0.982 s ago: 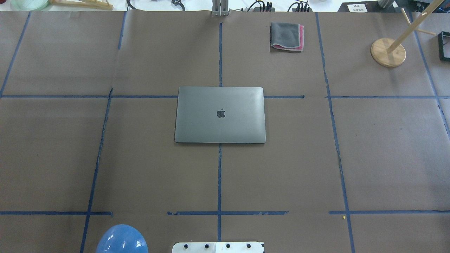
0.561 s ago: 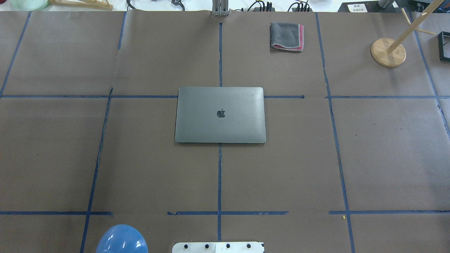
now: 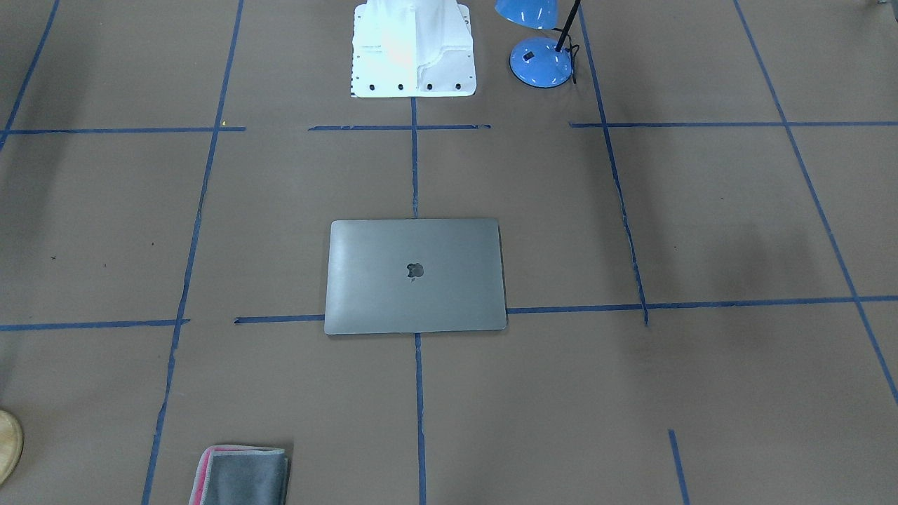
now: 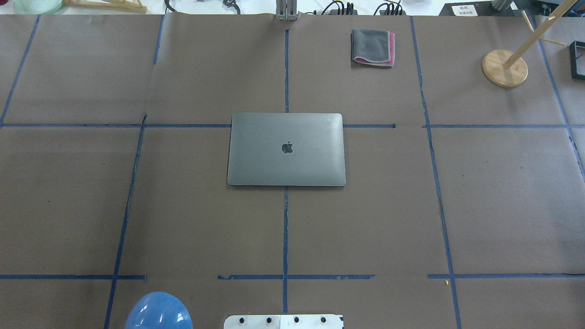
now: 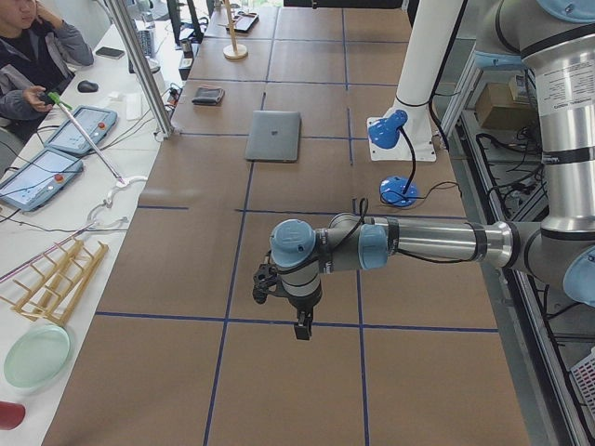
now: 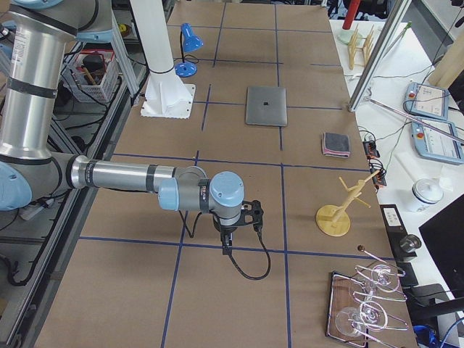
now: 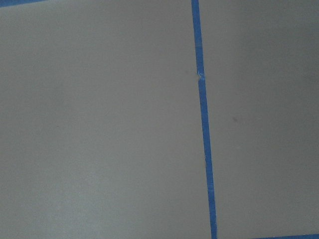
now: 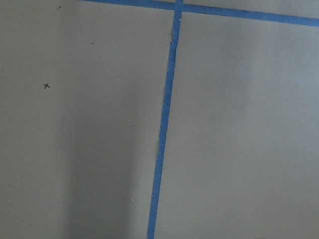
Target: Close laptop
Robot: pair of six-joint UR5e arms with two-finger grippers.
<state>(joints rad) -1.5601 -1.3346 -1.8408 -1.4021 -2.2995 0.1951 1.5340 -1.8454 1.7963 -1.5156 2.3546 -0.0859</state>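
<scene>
The space-grey laptop point(image 4: 286, 149) lies flat with its lid down and the apple logo up, in the middle of the table; it also shows in the front-facing view point(image 3: 415, 275) and in both side views point(image 5: 274, 136) point(image 6: 266, 106). My left gripper point(image 5: 303, 330) hangs over the table's left end, far from the laptop. My right gripper point(image 6: 227, 246) hangs over the table's right end, also far from it. Both show only in side views, so I cannot tell whether they are open or shut. Both wrist views show only brown paper and blue tape.
A folded grey-and-pink cloth point(image 4: 372, 47) lies at the far edge, right of centre. A wooden stand point(image 4: 504, 67) is at the far right. A blue desk lamp point(image 3: 540, 62) stands beside the robot's white base point(image 3: 412, 49). An operator sits off the table.
</scene>
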